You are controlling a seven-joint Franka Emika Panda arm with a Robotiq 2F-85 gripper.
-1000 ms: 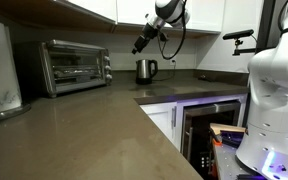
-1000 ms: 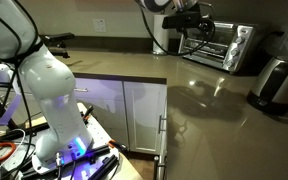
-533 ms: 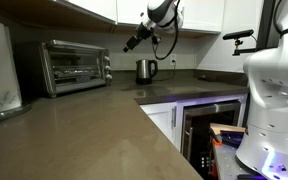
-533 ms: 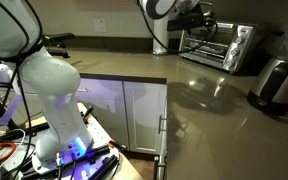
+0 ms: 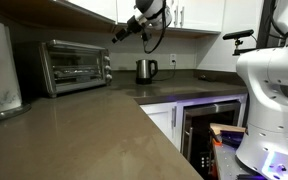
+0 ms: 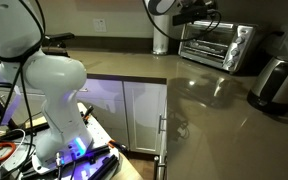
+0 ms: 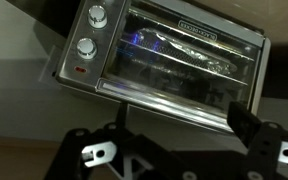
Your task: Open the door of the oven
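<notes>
Hooking your released, wide-spread pincer [image 7: 176,128] over the stiff bar handle [image 7: 167,105], expect the glass door [image 7: 189,60] rigid, light, breakable.

Wrist view's top edge crops the oven [image 7: 164,60].

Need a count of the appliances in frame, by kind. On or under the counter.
Toaster oven: 1
Kettle: 1
Built-in undercounter appliance: 1
Total: 3
</notes>
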